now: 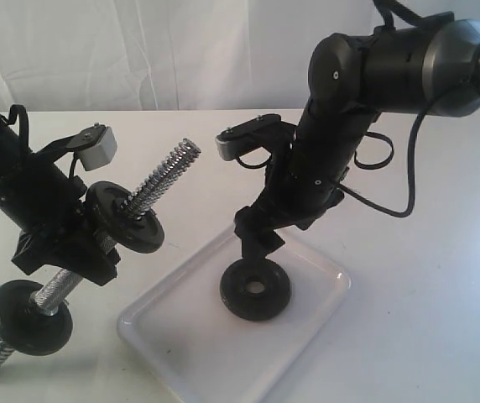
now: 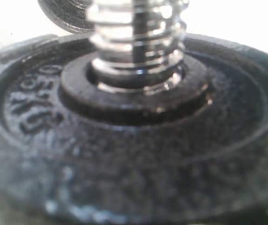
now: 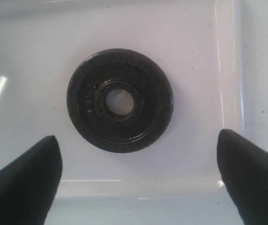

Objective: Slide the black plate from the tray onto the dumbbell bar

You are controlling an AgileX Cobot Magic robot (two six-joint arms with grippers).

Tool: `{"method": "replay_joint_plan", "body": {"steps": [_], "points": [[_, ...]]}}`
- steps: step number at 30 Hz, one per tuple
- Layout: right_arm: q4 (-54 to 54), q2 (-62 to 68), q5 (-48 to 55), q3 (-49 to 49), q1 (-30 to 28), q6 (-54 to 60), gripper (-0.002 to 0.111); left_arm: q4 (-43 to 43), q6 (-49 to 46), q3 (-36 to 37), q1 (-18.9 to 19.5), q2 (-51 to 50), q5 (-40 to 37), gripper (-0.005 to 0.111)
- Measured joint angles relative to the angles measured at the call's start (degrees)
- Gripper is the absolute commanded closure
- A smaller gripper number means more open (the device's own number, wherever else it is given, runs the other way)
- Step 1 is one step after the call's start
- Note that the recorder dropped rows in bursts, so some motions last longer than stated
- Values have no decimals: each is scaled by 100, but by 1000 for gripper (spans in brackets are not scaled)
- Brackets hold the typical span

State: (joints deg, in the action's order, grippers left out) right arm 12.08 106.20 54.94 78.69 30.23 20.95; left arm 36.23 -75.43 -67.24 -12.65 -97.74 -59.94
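Note:
The black plate [image 1: 275,299] lies flat in the white tray [image 1: 190,344], toward its far right part. My right gripper [image 1: 258,245] hangs just above the plate's far edge, open. In the right wrist view the plate [image 3: 150,119] sits beyond the gripper [image 3: 136,187], whose fingertips [image 3: 28,180] stand wide apart with nothing between them. My left gripper [image 1: 76,252] is shut on the dumbbell bar [image 1: 160,180], held tilted with its threaded end up and to the right. The left wrist view shows only the bar's thread [image 2: 136,42] and a disc, no fingers.
Two other black discs ride on the bar: one just above my left gripper [image 1: 135,231], which fills the left wrist view [image 2: 138,178], and one near the lower end [image 1: 26,323]. The tray's rim [image 3: 227,93] runs close beside the plate. The table [image 1: 425,319] is white.

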Motion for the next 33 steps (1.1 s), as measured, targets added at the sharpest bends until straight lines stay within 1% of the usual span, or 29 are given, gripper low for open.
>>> {"method": "replay_joint_plan", "body": {"steps": [3, 4, 8, 11, 16, 19, 20, 21, 22, 33], "points": [[307, 0, 282, 0, 0, 461, 21, 0, 0, 0, 0, 0, 0, 107], [594, 0, 471, 0, 0, 825, 21, 0, 0, 0, 0, 0, 0, 107], [1312, 0, 668, 0, 0, 1651, 21, 0, 0, 0, 0, 0, 0, 107], [1655, 0, 698, 0, 0, 1918, 21, 0, 0, 0, 0, 0, 0, 107], [1717, 0, 580, 0, 0, 1961, 21, 0, 12, 0, 0, 0, 21, 107], [1728, 0, 575, 0, 0, 1663, 19, 0, 23, 0, 0, 0, 21, 107], [1728, 0, 575, 0, 0, 1561, 16, 0, 23, 0, 0, 0, 21, 107], [1728, 0, 587, 0, 0, 1459, 8, 0, 23, 0, 0, 0, 21, 107], [1728, 0, 587, 0, 0, 1353, 3, 0, 33, 0, 0, 0, 30, 107], [1749, 0, 587, 0, 0, 1229, 3, 0, 33, 0, 0, 0, 34, 107]]}}
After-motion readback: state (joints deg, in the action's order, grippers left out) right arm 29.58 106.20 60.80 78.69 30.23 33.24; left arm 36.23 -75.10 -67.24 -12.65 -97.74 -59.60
